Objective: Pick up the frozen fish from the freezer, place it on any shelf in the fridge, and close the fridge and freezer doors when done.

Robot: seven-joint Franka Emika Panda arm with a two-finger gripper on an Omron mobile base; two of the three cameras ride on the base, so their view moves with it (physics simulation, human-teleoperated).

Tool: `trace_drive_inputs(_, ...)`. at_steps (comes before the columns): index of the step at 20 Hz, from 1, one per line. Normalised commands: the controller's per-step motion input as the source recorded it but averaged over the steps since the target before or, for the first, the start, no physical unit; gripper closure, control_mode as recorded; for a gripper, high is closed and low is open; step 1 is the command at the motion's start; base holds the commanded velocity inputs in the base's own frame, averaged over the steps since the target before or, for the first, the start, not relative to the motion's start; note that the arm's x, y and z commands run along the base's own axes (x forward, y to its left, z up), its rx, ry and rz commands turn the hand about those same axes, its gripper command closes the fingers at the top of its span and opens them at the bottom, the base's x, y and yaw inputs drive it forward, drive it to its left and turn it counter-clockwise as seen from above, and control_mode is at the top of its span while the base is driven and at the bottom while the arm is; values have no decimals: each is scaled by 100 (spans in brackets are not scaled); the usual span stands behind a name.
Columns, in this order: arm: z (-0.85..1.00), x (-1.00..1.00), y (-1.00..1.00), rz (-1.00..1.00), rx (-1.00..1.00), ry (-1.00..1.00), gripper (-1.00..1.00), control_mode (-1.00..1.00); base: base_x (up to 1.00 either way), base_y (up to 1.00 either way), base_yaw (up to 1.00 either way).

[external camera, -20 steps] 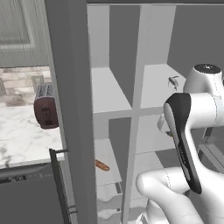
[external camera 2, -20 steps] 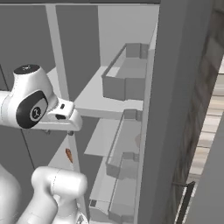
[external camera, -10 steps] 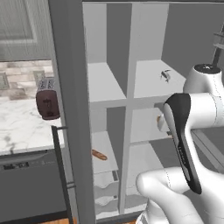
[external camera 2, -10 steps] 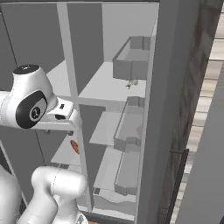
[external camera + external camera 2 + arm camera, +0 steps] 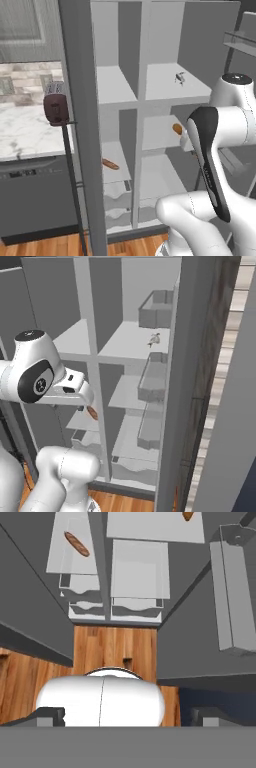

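Observation:
The frozen fish [image 5: 180, 77] [image 5: 154, 339], small and grey-silver, lies on the uppermost shelf [image 5: 170, 90] [image 5: 130, 343] of the fridge [image 5: 200, 45], the wider right compartment. The freezer [image 5: 112, 90] is the narrow left compartment, and it holds an orange-brown roll [image 5: 110, 164] [image 5: 76, 543]. Both doors stand open. My gripper [image 5: 128, 716] is open and empty. It points down at the wood floor in front of the drawers, well below and in front of the fish. A rounded orange lump [image 5: 177, 129] sits on the fridge's second shelf.
The freezer door's dark edge [image 5: 80, 125] and its handle [image 5: 70, 170] stand at the left. The fridge door [image 5: 200, 381] with grey bins [image 5: 156, 310] stands at the right. A dark red toaster [image 5: 56, 107] sits on the marble counter [image 5: 25, 135]. White drawers [image 5: 137, 577] are at the bottom.
The whole scene has shifted in both base views, so the base has moved and more of the refrigerator shows. The fish stays on its shelf. The gripper stays open.

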Motion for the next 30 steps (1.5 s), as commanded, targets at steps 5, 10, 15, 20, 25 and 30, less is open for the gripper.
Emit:
trace_drive_inputs(5, 0, 0, 0, 0, 0, 0, -100, 100, -49, 0, 0)
trace_drive_inputs(10, 0, 0, 0, 0, 0, 0, -100, 100, -41, 0, 0)
trace_drive_inputs(15, 0, 0, 0, 0, 0, 0, -100, 100, -36, 0, 0)
trace_drive_inputs(20, 0, 0, 0, 0, 0, 0, -100, 100, -36, 0, 0)
trace_drive_inputs(25, 0, 0, 0, 0, 0, 0, -100, 100, -40, 0, 0)
trace_drive_inputs(30, 0, 0, 0, 0, 0, 0, -100, 100, -28, 0, 0)
